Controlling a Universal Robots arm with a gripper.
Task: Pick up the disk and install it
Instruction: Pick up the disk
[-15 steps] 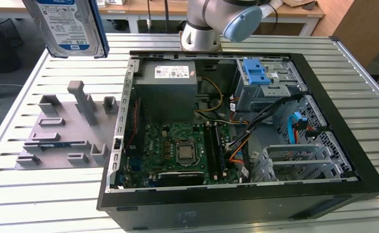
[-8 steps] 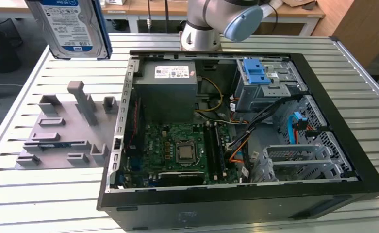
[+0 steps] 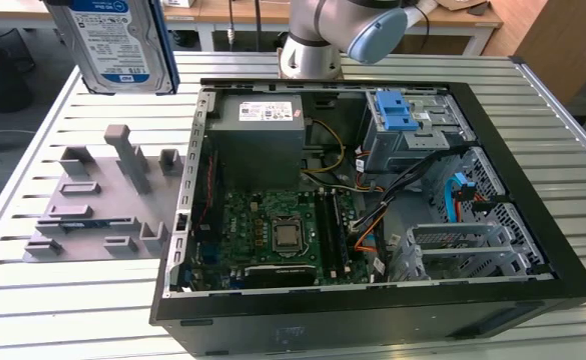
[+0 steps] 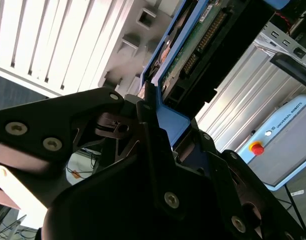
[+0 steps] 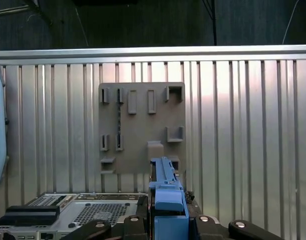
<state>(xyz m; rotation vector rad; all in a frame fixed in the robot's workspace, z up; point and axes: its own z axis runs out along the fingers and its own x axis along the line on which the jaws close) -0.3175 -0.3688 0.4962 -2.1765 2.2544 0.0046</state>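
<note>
Pinches the disk [image 4: 197, 40] by its blue rail, jaws of the gripper [image 4: 165, 120] pressed onto it in the second wrist view. Holds it aloft at eleven o'clock in the exterior view, label facing out, above the slatted table [image 3: 32, 300] and clear of the grey holder plate [image 3: 103, 202] at nine o'clock. Pick-up done; installing not yet. Well apart from the open computer case [image 3: 373, 300], drive cage [image 3: 418, 127] at four o'clock apparently unfilled.

exterior view: even bright room light, soft sheen on table [image 3: 32, 300] slats, case [image 3: 373, 296] interior shaded. second wrist view: gripper [image 4: 152, 107] black, underlit; disk [image 4: 195, 40] underside dim; slats blown white. first wrist view: dark background.
</note>
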